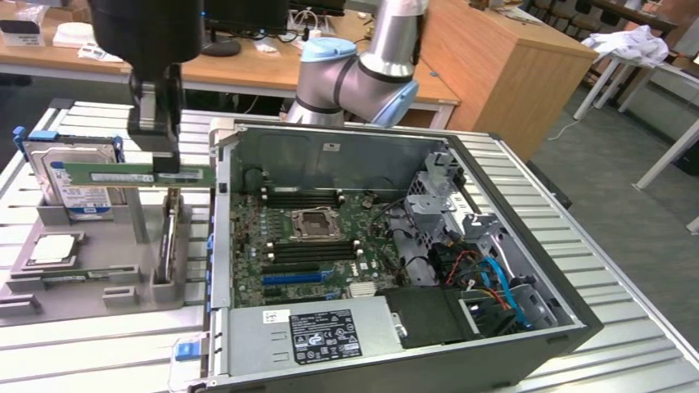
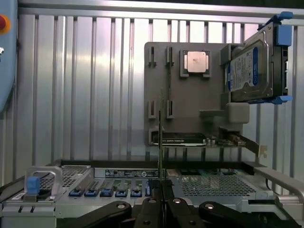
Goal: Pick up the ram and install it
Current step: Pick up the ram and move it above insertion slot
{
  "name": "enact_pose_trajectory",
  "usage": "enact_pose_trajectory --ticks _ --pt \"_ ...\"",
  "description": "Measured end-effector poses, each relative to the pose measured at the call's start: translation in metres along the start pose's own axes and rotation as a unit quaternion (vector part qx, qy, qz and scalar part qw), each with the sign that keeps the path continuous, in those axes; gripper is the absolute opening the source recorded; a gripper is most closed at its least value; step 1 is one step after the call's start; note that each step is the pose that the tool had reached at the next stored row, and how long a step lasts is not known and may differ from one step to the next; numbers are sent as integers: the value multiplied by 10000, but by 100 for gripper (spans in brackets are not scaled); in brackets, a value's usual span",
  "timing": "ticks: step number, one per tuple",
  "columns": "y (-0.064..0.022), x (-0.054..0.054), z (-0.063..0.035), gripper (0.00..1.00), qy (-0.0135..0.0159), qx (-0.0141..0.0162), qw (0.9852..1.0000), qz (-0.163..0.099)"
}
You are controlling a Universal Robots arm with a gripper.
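Note:
The ram [image 1: 120, 173] is a long green stick, held level in the air above the grey parts holder [image 1: 98, 282] at the exterior view's left. My gripper [image 1: 164, 166] is shut on its upper edge near one end. In the wrist view the ram [image 2: 161, 137] appears edge-on as a thin line rising from my gripper [image 2: 161, 203], over the holder [image 2: 190, 102]. The open computer case [image 1: 525, 221] lies to the exterior view's right, with the motherboard's dark memory slots [image 1: 311, 196] beside the CPU socket [image 1: 313, 221].
On the holder stand a silver blue-labelled hard drive [image 1: 78, 184] [image 2: 251, 66], a square CPU chip [image 1: 52, 250] [image 2: 196, 61] and a flat card [image 2: 183, 139]. The case's power supply [image 1: 317, 332] and cables [image 1: 492, 278] fill its near side. A wooden cabinet [image 1: 502, 65] stands behind.

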State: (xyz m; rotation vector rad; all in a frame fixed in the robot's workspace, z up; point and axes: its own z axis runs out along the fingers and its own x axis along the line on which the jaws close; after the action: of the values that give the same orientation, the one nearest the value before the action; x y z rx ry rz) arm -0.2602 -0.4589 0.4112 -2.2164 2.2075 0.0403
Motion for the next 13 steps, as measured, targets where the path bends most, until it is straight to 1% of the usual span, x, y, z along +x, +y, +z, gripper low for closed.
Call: enact_pose_trajectory --ticks 8,13 --pt "-127 0 -1 11 -3 0 10000 1" --pt "-243 1 -2 11 -8 0 10000 0"
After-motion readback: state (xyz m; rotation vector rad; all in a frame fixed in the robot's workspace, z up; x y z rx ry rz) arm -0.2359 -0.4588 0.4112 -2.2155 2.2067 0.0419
